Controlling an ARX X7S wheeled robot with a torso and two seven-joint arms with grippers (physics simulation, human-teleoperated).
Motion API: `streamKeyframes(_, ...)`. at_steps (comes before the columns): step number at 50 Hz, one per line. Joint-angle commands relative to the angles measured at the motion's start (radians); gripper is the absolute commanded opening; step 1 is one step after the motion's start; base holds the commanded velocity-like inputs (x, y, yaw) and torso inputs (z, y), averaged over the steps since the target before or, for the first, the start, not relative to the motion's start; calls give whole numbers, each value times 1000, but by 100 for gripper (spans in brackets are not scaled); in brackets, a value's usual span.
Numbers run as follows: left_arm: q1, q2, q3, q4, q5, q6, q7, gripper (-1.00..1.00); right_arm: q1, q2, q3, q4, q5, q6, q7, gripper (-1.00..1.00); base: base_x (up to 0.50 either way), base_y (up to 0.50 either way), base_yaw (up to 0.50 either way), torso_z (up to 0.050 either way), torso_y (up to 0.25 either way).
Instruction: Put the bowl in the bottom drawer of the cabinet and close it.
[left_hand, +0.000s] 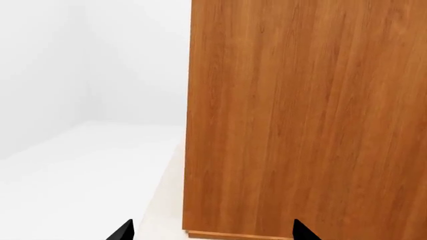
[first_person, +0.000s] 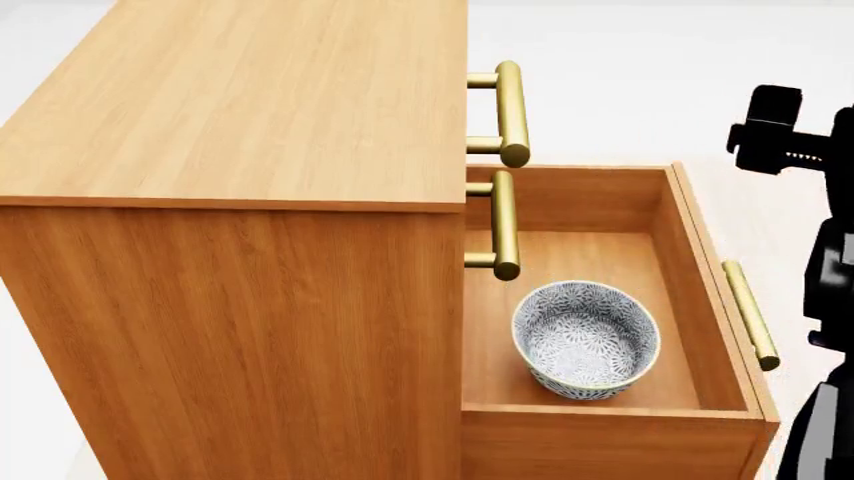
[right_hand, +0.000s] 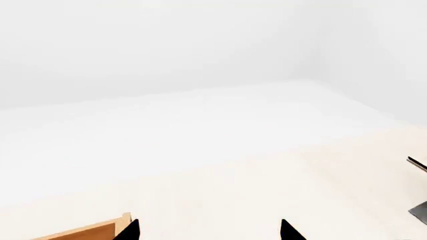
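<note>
**Bowl in open bottom drawer**

Lay in the pulled-out bottom drawer (first_person: 687, 265) of the cabinet (first_person: 240, 200): the bowl (first_person: 586, 338), upright on the drawer floor, near the front wall and towards the handle-side edge, touched by nothing. Stood well out from the cabinet front, the drawer, its brass handle (first_person: 750, 315) on the outer face. Above it, two upper handles (first_person: 509, 112), their drawers shut. Left end effector (left_hand: 212, 231): fingertips spread apart, empty, facing the cabinet's plain wooden side near the floor. Right end effector (right_hand: 209, 231): fingertips likewise spread, empty, a drawer corner (right_hand: 87, 231) just beside one tip, pale floor beyond. At the head view's right edge, a dark arm (first_person: 814, 290), clear of the drawer.
</note>
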Motion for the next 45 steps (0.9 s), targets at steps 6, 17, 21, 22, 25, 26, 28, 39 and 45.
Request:
streamKeyframes(6,-1,-2,2,-2,3,0,-4,100,-227,63,82,-366,38,136,70,100,0,0,0,0,0)
streamKeyframes(17,-1,-15,0,38,-2,-33,-18,100,-356,83,81,-462,15,103,97,100,0,0,0,0,0)
streamKeyframes(21,-5,-3,3,-3,3,0,-7,100,-401,90,98,-503,24,107,99,100,0,0,0,0,0)
streamKeyframes(22,-2,-10,1,21,0,-18,-14,100,-421,92,114,-533,34,108,98,100,0,0,0,0,0)
streamKeyframes(25,-10,8,6,-38,8,26,2,100,-442,92,126,-546,35,99,114,100,0,0,0,0,0)
streamKeyframes(26,-11,8,6,-40,7,27,2,100,-451,92,126,-552,35,95,112,100,0,0,0,0,0)
streamKeyframes(28,-10,9,5,-43,8,32,1,100,-473,92,130,-558,32,83,122,100,0,0,0,0,0)
streamKeyframes(39,-10,8,7,-39,10,27,-2,100,-545,91,152,-600,47,75,121,100,0,0,0,0,0)
streamKeyframes(45,-9,7,7,-38,10,28,-3,100,-578,85,147,-588,43,47,121,100,0,0,0,0,0)
